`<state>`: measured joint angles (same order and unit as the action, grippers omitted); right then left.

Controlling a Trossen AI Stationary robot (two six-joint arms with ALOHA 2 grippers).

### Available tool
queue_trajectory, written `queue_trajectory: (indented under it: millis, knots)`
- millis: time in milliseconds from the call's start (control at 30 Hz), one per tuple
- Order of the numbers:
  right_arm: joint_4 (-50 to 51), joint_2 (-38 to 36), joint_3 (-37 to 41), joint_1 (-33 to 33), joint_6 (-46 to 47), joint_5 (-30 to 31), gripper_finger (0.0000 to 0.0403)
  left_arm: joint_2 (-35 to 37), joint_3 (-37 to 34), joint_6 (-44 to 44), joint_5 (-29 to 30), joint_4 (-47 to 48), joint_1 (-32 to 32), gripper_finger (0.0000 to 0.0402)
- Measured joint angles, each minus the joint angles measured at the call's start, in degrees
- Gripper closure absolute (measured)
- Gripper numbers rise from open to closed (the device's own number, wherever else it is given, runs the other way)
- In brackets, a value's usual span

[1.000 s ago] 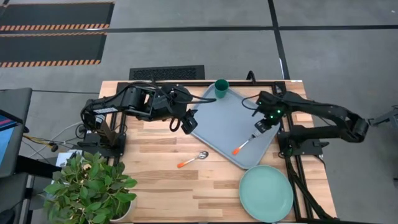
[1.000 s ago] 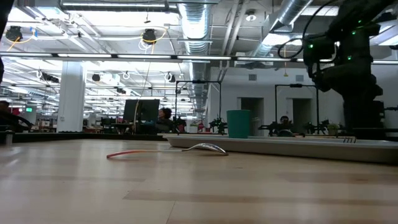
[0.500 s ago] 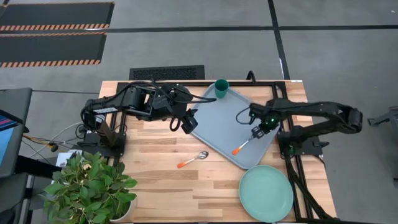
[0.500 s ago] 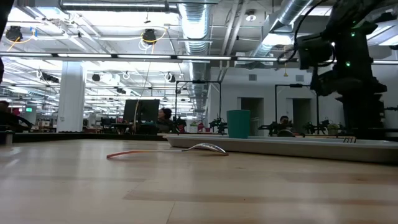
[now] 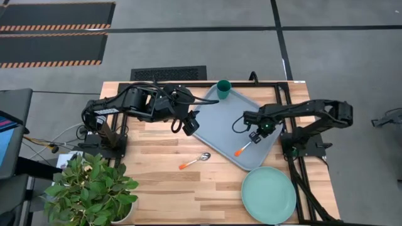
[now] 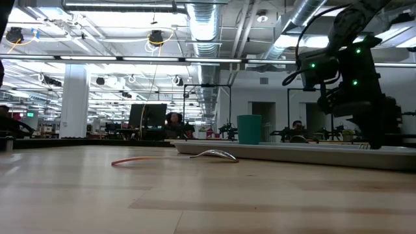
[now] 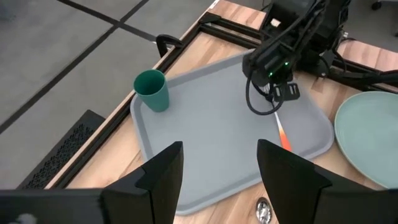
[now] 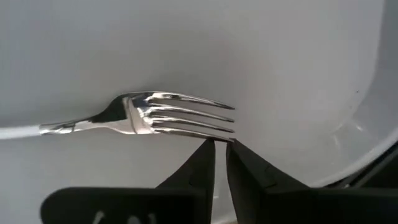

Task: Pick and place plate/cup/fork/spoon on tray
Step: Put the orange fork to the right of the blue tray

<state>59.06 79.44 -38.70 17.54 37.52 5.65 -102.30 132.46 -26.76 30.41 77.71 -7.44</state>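
One large light blue-grey rectangular tray (image 5: 232,125) lies under the right gripper (image 5: 254,136), which hangs low over its near-right part with fingers closed on the fork's tines. The large round pale mint-green plate (image 5: 269,195) sits on the wooden table (image 5: 157,188), off the tray, nearer the front edge than that gripper. The left gripper (image 5: 191,123), fingers apart and empty, hovers beside the tray's left edge. The small dark green cup (image 5: 223,89) stands in the tray's far corner. The orange-handled silver fork (image 8: 149,117) lies on the tray with its tines between the right gripper's fingertips; the orange-handled silver spoon (image 5: 194,161) rests on the table, in front of the left gripper.
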Motion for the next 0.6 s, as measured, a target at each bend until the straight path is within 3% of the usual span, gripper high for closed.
queue_trajectory:
  millis: [600]
  knots:
    - [-4.46,1.58,0.00,2.55,-2.88,0.13,0.0340,0.00,0.00,-0.08,-0.04,-0.02,0.00,0.0207]
